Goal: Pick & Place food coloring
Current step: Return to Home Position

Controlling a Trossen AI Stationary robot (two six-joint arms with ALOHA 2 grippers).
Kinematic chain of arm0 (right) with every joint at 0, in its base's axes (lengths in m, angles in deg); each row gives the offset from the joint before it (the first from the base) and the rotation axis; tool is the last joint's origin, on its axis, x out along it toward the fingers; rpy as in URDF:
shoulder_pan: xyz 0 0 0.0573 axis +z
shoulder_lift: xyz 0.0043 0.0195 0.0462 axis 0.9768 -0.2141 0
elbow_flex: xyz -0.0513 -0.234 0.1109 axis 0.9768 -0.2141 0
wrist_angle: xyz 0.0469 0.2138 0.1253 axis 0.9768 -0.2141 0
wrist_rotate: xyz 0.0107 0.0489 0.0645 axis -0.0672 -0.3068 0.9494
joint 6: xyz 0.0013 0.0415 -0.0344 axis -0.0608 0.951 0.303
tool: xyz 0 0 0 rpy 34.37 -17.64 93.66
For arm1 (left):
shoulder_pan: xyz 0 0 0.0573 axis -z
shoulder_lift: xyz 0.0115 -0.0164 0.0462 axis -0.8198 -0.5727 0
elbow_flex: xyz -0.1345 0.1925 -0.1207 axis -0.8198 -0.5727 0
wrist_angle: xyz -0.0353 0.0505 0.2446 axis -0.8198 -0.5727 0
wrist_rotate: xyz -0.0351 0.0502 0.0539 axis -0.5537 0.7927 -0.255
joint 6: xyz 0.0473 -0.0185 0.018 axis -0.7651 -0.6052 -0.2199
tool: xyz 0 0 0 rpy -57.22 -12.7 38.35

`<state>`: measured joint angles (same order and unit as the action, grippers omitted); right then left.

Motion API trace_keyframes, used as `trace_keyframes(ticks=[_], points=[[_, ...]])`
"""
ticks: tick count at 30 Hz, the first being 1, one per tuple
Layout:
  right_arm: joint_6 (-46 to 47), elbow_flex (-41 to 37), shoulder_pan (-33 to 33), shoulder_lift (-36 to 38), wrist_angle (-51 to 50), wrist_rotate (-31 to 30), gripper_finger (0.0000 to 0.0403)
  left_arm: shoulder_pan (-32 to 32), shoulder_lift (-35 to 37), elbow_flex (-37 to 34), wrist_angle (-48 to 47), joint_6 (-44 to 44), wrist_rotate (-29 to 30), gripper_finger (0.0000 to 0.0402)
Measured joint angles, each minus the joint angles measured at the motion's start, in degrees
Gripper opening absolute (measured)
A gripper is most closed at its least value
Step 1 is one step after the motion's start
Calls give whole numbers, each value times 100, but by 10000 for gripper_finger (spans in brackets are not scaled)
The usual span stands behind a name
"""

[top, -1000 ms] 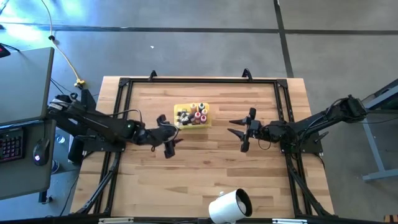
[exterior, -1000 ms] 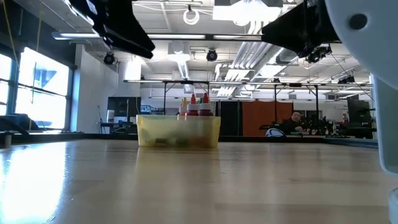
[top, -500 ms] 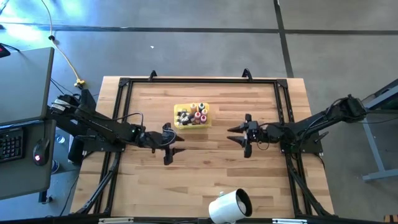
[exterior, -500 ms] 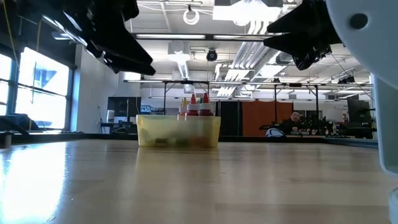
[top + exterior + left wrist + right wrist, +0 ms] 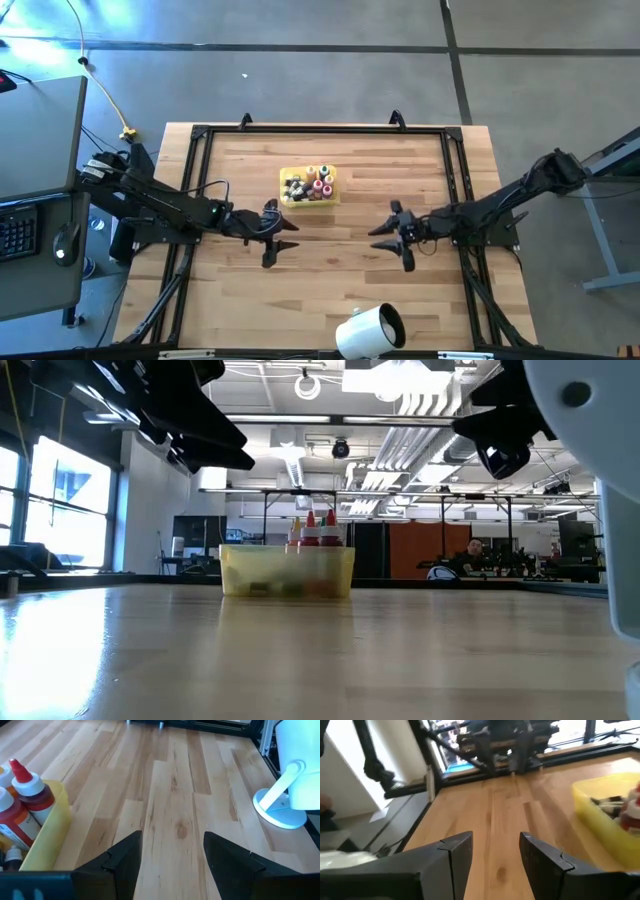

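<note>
- Food coloring [image 5: 309, 184]: none seen on the near stretch of the surface [image 5: 330, 290]. The low view shows bare wood from the camera up to the tray.
- Near edge: only the large white cylinder [image 5: 368, 330] stands there. It is not a task item.
- Mid surface, left claw [image 5: 280, 243]: hangs above the wood, just short of the tray's near left corner. Its wrist view shows the fingers [image 5: 125, 857] spread, with nothing between them but plank.
- Mid surface, right claw [image 5: 390, 249]: hangs above the wood, well apart from the tray on the other side. Fingers [image 5: 457, 850] parted, holding nothing.
- Beyond the claws: the yellow tray [image 5: 310, 201] holds the whole visible lot.
  - Most bottles and tubes lie inside as a mixed heap.
  - A few stand upright, their red and orange tips showing over the rim in the low view.
  - An exact count is not possible.
- Far half of the surface, behind the tray: no stray bottle seen.
- Room beyond: a seated person [image 5: 475, 550], far off and not involved.
- Assessment: placing looks complete, since every bottle in view sits in the tray. Probably all that is left is parking both arms at rest. Caveat: the cylinder could hide a small patch of the surface.
</note>
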<state>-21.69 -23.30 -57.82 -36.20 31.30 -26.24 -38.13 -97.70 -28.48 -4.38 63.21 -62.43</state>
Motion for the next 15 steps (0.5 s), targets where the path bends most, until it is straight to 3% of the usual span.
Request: trace_keyframes(ticks=[11, 15], points=[[-10, -1, 86, 0, 9, -581, 156, -2, 0, 0, -27, 2, 3, 209], [-12, -2, 86, 0, 6, -500, 156, -2, 0, 0, -35, 0, 5, 209]])
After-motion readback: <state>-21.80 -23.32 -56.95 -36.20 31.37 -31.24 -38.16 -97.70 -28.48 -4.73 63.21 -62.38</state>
